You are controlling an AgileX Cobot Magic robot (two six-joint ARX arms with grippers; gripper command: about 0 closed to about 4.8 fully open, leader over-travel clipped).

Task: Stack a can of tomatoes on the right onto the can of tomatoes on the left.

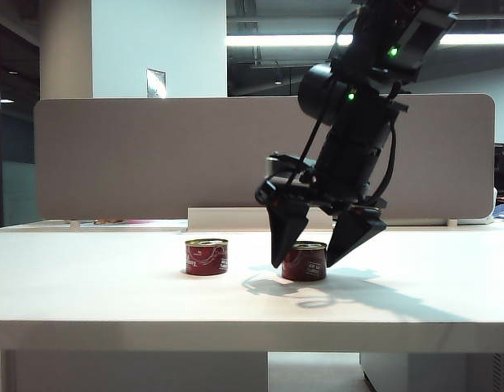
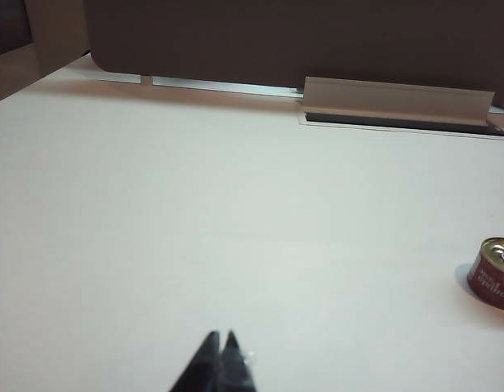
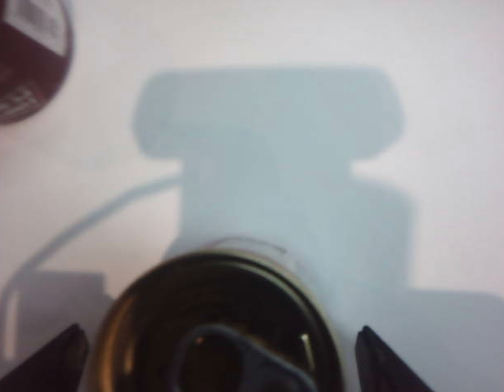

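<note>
A: Where does the right end effector (image 1: 315,255) stand?

B: Over the right-hand can of tomatoes (image 1: 305,260), pointing down, its two fingers spread wide with one on each side of the can. In the right wrist view the fingertips (image 3: 51,359) flank the can's lid (image 3: 223,327) with a gap on both sides, so nothing is gripped yet.

A: So the can is not lifted?

B: No. It sits flat on the tabletop (image 1: 113,294), with the arm's shadow beside it. The fingers look low enough to reach partway down the can's wall, though I cannot tell whether they touch it.

A: And the other can?

B: The left can of tomatoes (image 1: 207,256) stands upright on the tabletop, near the right one but apart from it, with its top bare. Nothing is stacked on it.

A: What of the left end effector (image 2: 221,347)?

B: It sits well away from the work, with its fingers pressed together and empty. Its camera catches only one can at the far edge (image 2: 493,273).

A: How far along, then?

B: Early, I judge. The approach looks about done. Closing on the can, lifting it, carrying it across and setting it squarely on the left can all remain.
</note>
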